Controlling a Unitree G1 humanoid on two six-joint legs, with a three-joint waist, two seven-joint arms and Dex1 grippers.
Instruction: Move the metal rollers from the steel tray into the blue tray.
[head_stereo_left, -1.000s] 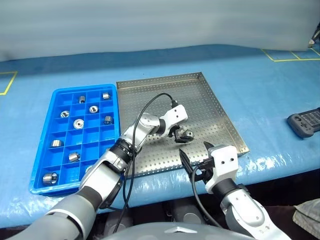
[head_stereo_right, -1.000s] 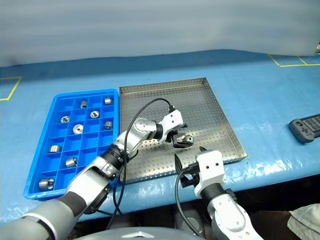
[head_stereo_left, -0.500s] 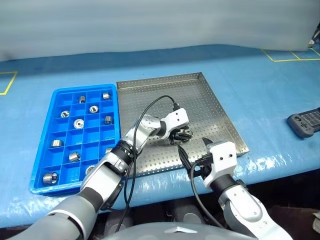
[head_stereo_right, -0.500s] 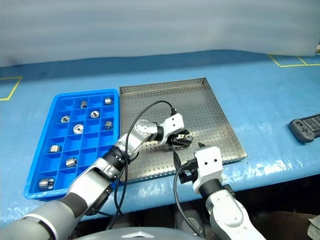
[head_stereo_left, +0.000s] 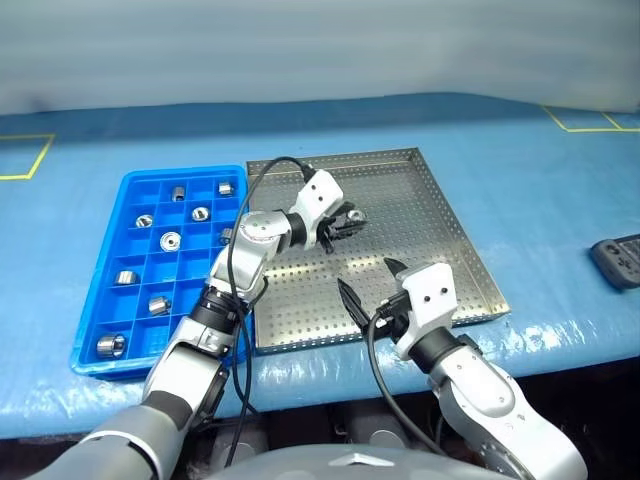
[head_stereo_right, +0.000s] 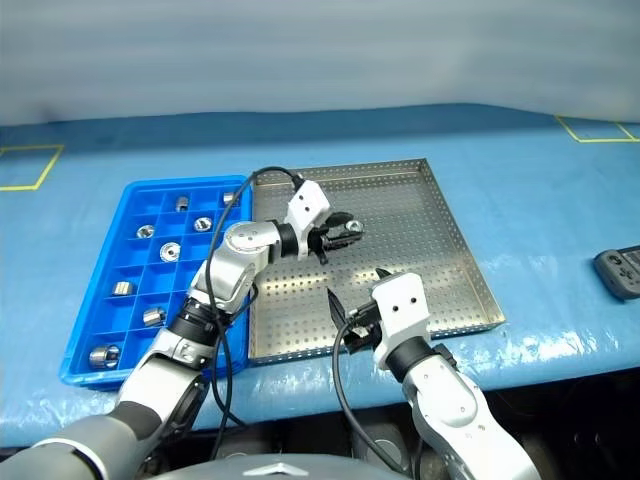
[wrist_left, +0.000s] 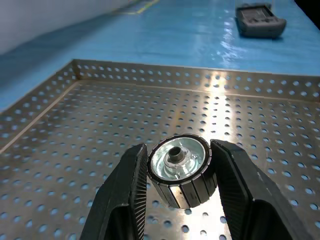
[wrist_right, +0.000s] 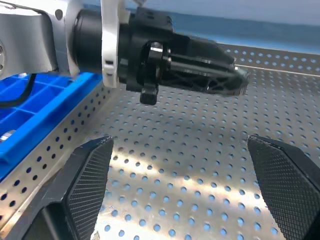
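Head views: the left gripper (head_stereo_left: 350, 218) is seen clamped on one metal roller (head_stereo_left: 354, 215), held above the steel tray (head_stereo_left: 455, 250) over its far half. The blue tray (head_stereo_left: 100, 290) lies to the robot's left of that hand, just beside the steel tray's left rim, with several rollers already in its compartments; the left arm is judged the nearer to it. The right gripper (head_stereo_left: 372, 283) is seen spread wide and empty over the steel tray's near edge. Left wrist view: the roller is seen pinched across its ribbed side between both fingers (wrist_left: 125, 195), bore facing the camera. Right wrist view: the left gripper is seen ahead, above the perforated floor.
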